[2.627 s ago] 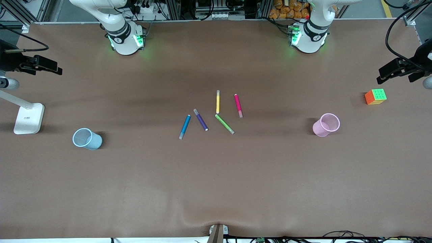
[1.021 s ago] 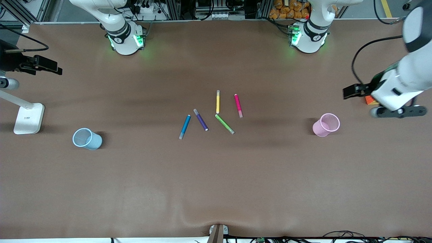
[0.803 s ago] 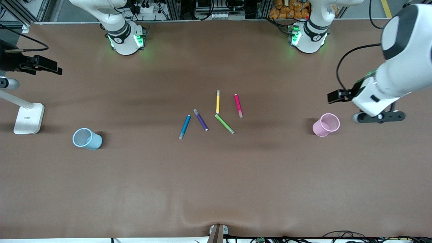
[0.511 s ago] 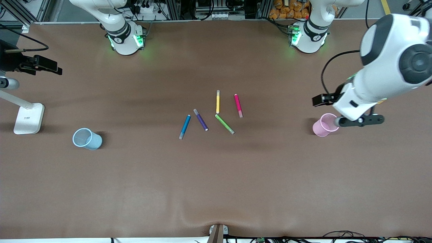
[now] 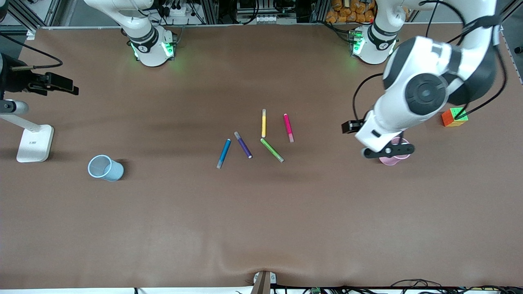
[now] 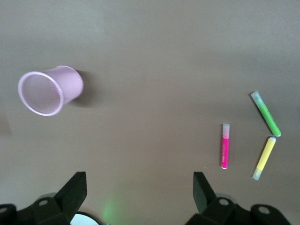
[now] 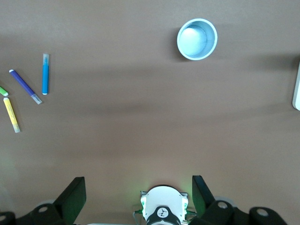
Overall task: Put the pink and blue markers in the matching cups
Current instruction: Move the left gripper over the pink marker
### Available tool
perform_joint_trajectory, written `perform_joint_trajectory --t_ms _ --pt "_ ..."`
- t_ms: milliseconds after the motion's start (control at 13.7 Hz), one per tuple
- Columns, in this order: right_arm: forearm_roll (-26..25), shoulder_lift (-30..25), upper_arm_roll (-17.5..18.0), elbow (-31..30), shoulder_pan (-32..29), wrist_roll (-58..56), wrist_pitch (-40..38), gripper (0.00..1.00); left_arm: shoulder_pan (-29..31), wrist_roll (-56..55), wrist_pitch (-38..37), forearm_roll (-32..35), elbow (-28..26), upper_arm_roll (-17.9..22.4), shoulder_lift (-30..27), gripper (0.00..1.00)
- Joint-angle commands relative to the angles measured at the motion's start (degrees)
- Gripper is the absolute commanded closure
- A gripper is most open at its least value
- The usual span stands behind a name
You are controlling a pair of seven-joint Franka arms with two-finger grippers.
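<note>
The pink marker (image 5: 288,128) and the blue marker (image 5: 223,153) lie flat among other pens at mid-table. The pink cup (image 5: 390,161) stands toward the left arm's end, partly hidden under the left arm's hand. The blue cup (image 5: 105,168) stands toward the right arm's end. My left gripper (image 6: 138,197) is open and empty, high over the table by the pink cup (image 6: 49,89), with the pink marker (image 6: 225,146) in its view. My right gripper (image 7: 138,194) is open and empty, waiting high at its end. Its view shows the blue cup (image 7: 197,39) and blue marker (image 7: 45,74).
A purple pen (image 5: 242,145), a yellow pen (image 5: 263,123) and a green pen (image 5: 271,150) lie between the two markers. A colour cube (image 5: 454,116) sits beyond the pink cup toward the left arm's end. A white lamp base (image 5: 34,143) stands near the blue cup.
The left arm has swung in from its end of the table toward the middle and now hangs over the pink cup. The markers, cups and right arm have stayed put.
</note>
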Motion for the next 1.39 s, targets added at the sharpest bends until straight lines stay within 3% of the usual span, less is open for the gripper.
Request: perform_joint_trajectory --t_ms 0,803,1021,1313 --pt "1.13 0.81 0.18 0.09 0.37 -0.39 1.91 0.0 -3.07 -3.83 1.57 -0.21 0.52 0.2 2.28 0.0" --pt "1.49 3.18 0.18 0.09 1.78 -0.39 5.08 0.0 -11.86 -18.43 22.03 -0.3 -7.82 -0.24 10.1 0.0" --pt "1.49 3.27 0.18 -0.08 1.96 -0.39 5.17 0.0 -13.62 -20.18 33.01 -0.39 -13.61 -0.33 11.34 0.0" --pt "1.49 6.34 0.27 -0.08 3.79 -1.97 4.55 0.0 -14.85 -22.38 37.7 -0.48 -17.49 -0.33 12.04 0.0"
